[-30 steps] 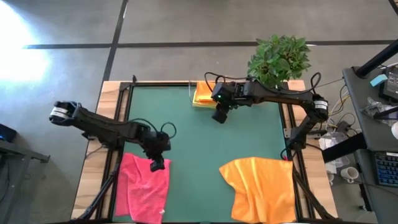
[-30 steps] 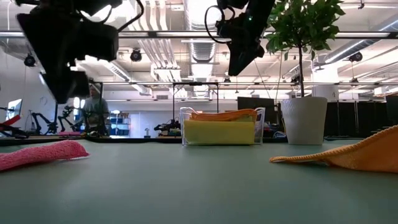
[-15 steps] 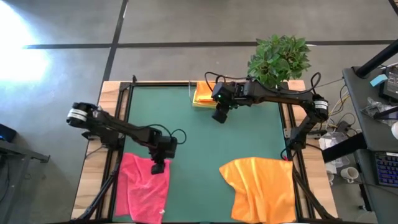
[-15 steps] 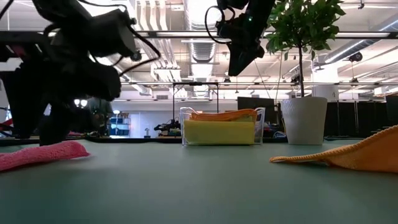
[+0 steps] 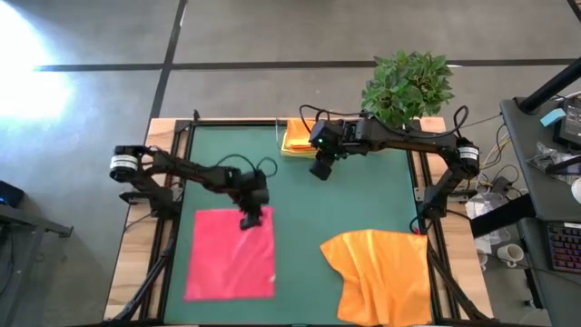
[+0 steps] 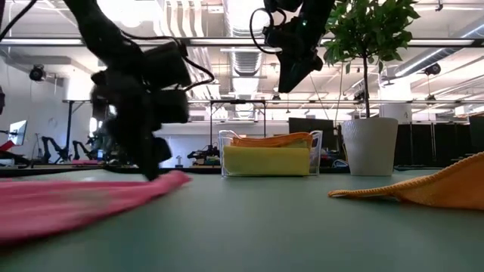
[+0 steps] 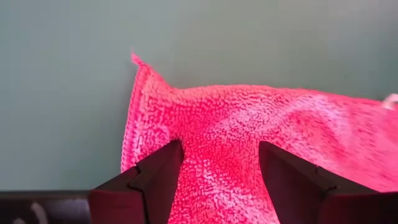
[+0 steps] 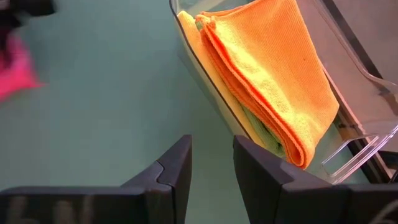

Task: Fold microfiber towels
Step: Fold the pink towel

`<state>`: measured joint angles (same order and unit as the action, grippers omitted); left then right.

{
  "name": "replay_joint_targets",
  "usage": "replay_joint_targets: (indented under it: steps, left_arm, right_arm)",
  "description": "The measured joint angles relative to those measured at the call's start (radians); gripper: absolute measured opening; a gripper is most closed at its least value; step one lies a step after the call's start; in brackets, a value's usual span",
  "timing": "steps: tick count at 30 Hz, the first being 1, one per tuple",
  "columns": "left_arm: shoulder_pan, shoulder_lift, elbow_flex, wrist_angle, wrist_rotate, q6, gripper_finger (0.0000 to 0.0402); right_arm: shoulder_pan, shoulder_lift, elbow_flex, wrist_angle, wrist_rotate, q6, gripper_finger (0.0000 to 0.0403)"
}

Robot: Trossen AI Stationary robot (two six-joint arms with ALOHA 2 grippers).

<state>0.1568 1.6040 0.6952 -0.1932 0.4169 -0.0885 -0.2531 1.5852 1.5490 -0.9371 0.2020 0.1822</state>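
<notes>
High view: the pink towel (image 5: 231, 253) is lying spread flat on the green mat (image 5: 300, 191), toward 7 o'clock of the mat's centre. The left gripper (image 5: 251, 218) is positioned at the towel's far right corner, at 1 o'clock on the cloth. In the left wrist view, the two dark fingers (image 7: 149, 180) are standing apart with pink fabric (image 7: 249, 143) passing between them; the pictures are not showing whether the fingers are pinching the cloth or merely straddling it. In the low view, the pink towel (image 6: 76, 204) is lying low on the mat, with that gripper (image 6: 147, 162) touching its raised corner.

An orange towel (image 5: 381, 272) is resting crumpled at 5 o'clock on the mat, well apart from the pink one and overhanging the near edge.

The right gripper (image 5: 320, 167) is hovering at 12 o'clock, just beside a clear bin (image 5: 295, 136). In the right wrist view, its fingers (image 8: 168, 180) are spread and holding nothing, and the bin (image 8: 360, 134) is holding a folded orange towel (image 8: 273, 81) stacked on yellow and green layers.

A potted plant (image 5: 407, 86) is standing at 1 o'clock, beyond the mat's far right corner.
</notes>
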Motion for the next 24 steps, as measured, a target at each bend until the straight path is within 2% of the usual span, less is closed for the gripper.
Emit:
replay_joint_targets:
  steps: [5, 12, 15, 17, 21, 24]
  left_arm:
    - [0.149, 0.002, 0.0, 0.119, -0.158, -0.065, 0.0207]
    - [0.3, 0.0, 0.004, 0.079, -0.49, -0.31, 0.0207]
    - [0.335, -0.018, 0.008, 0.066, -0.512, -0.412, 0.0207]
    - [0.337, -0.044, 0.018, 0.039, -0.514, -0.428, 0.0207]
    - [0.323, -0.149, 0.058, 0.045, -0.495, -0.364, 0.0207]
    - [0.307, -0.24, 0.056, 0.008, -0.479, -0.327, 0.0207]
  right_arm:
    - [0.0, 0.0, 0.0, -0.001, 0.0, 0.001, 0.0109]
    - [0.0, 0.0, 0.0, -0.015, 0.0, 0.001, 0.0109]
    - [0.0, 0.0, 0.0, -0.016, 0.0, 0.001, 0.0109]
    - [0.0, 0.0, 0.0, -0.016, 0.0, 0.002, 0.0109]
    - [0.0, 0.0, 0.0, -0.015, -0.006, 0.002, 0.0109]
    - [0.0, 0.0, -0.008, -0.013, -0.07, 0.002, 0.0109]
